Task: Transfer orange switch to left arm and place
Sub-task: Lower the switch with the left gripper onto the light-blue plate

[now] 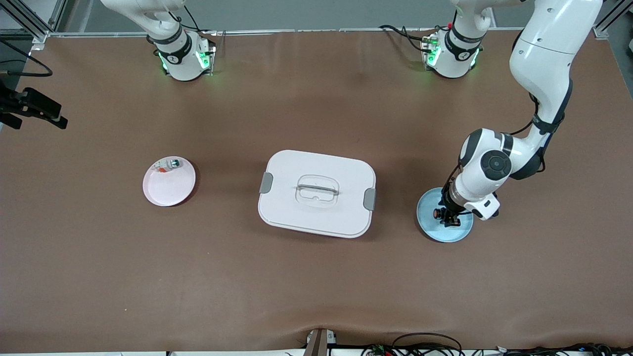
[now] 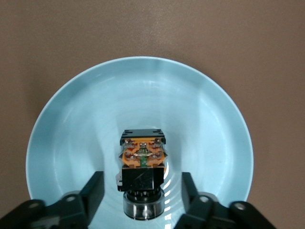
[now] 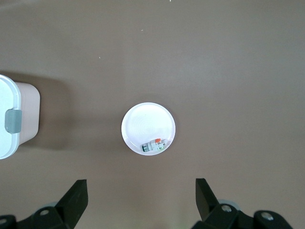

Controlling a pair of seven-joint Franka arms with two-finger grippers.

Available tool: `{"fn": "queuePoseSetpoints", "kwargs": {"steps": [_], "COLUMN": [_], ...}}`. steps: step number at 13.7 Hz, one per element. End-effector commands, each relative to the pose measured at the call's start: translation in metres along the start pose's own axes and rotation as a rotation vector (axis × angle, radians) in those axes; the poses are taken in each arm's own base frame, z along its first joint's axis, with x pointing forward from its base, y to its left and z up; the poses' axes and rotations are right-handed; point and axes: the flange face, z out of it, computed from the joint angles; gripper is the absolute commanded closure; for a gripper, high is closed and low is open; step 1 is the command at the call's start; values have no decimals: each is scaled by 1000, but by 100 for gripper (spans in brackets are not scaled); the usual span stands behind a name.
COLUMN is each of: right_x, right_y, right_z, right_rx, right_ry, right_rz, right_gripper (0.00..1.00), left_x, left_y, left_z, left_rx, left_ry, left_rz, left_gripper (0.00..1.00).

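Over the blue plate [image 1: 435,232] at the left arm's end of the table, the front view shows the left gripper [image 1: 449,218] lowered onto the orange switch [image 1: 438,213], while the white latched box [image 1: 316,193] sits mid-table between it and the pink plate [image 1: 168,187] with its small green-capped part [image 1: 170,164].

Left wrist view: the switch [image 2: 142,167] lies on the glossy plate [image 2: 71,124], fingers [image 2: 93,191] spread either side, no longer touching — its smooth metal collar could roll or skid on that glaze if one finger brushes it.

Right wrist view: the right gripper [image 3: 140,195] hangs high, jaws wide, over bare matte tabletop near the pink plate [image 3: 143,121]; a low carry risks clipping the box [image 3: 16,119].
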Motion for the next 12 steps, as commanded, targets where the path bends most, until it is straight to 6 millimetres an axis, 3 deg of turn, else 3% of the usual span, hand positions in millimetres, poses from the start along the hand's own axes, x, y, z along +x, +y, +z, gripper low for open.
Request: {"fn": "queuePoseSetpoints", "kwargs": {"steps": [1,5,12], "right_x": [-5,-5,-6], "right_y": [4,5,5], "right_z": [-10,-16,-17], "right_rx": [-12,-2,3], "right_ry": [23,37,39], "right_rz": [-14,-2,2], "right_gripper": [0,0,0], "left_x": [0,5,16], "left_y": [8,11,-5], "left_z": [-17,-60,-103], "left_rx": [-37,-57,-25], "left_ry": [19,42,53], "left_rz": [15,107,717], "left_gripper": [0,0,0]}}
